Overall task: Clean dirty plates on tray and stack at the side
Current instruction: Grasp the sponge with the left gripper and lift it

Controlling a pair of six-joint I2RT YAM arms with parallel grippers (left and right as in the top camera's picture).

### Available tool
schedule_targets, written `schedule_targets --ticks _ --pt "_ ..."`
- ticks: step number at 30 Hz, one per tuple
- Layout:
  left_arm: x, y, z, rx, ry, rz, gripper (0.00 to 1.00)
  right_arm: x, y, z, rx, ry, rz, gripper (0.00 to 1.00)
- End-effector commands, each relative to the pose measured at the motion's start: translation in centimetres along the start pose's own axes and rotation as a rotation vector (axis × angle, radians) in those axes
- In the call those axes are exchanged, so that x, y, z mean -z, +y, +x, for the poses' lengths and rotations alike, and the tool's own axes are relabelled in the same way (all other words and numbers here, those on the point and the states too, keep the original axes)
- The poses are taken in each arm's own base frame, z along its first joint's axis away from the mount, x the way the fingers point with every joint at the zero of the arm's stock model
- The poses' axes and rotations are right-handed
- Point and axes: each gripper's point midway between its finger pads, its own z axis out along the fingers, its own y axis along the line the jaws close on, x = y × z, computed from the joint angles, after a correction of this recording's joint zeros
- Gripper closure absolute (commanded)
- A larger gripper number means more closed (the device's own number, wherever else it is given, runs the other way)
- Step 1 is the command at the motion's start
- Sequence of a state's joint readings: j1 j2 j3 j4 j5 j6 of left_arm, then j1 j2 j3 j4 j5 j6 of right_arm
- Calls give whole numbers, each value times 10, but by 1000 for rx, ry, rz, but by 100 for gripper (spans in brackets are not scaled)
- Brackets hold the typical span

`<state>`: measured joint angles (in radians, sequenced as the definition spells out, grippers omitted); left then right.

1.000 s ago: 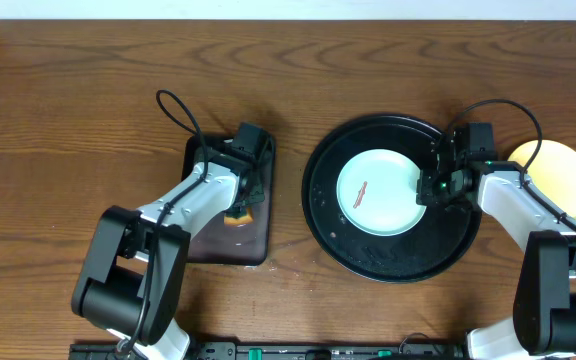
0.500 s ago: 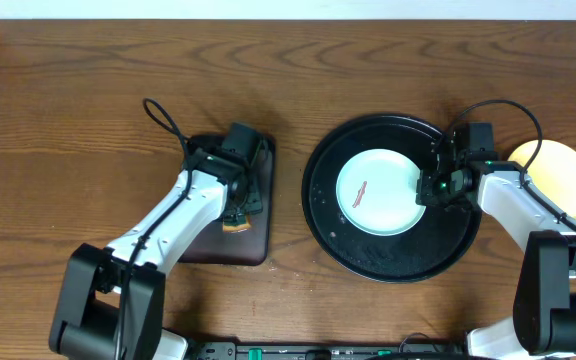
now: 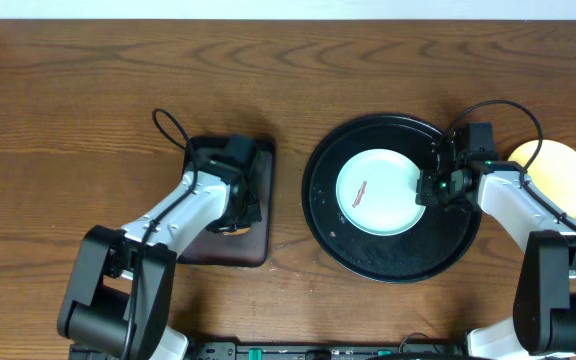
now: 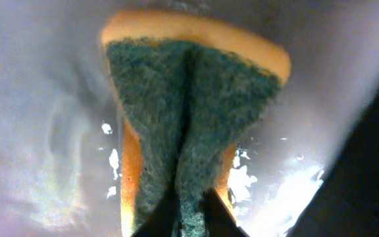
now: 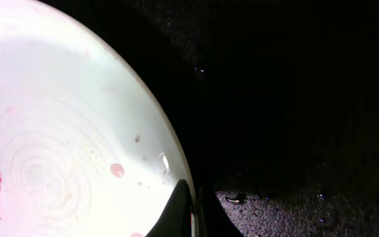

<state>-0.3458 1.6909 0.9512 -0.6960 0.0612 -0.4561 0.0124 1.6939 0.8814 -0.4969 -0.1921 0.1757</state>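
A pale blue-white plate (image 3: pixel 376 192) with a reddish-brown smear lies in the round black tray (image 3: pixel 388 262). My right gripper (image 3: pixel 430 187) is shut on its right rim; the right wrist view shows the fingers (image 5: pixel 191 209) pinching the plate (image 5: pixel 58 131) edge, with the smear at the left. A pale yellow plate (image 3: pixel 560 176) sits on the table right of the tray. My left gripper (image 3: pixel 236 208) is over the rectangular brown tray (image 3: pixel 230 250), shut on an orange and green sponge (image 4: pixel 189 112) that it pinches in the middle (image 4: pixel 188 209). A third plate is not in view.
The brown rectangular tray's surface looks wet and shiny in the left wrist view (image 4: pixel 38 118). Droplets lie on the black tray floor (image 5: pixel 295 131). Both arms' cables loop above the trays. The wooden table (image 3: pixel 118 80) stretches to the back and left.
My left arm has shifted slightly over the brown tray and now covers most of the sponge from above. The right gripper and the plate have not moved.
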Motion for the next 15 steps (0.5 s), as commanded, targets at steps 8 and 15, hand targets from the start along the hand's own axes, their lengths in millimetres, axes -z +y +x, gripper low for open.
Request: schedule_targets --ticks 8,15 --pt "31 8 -47 60 -123 61 40 -1 5 6 -22 13 -9 99" --pt "-4 11 -29 18 -37 48 63 -1 5 6 -21 14 -9 99"
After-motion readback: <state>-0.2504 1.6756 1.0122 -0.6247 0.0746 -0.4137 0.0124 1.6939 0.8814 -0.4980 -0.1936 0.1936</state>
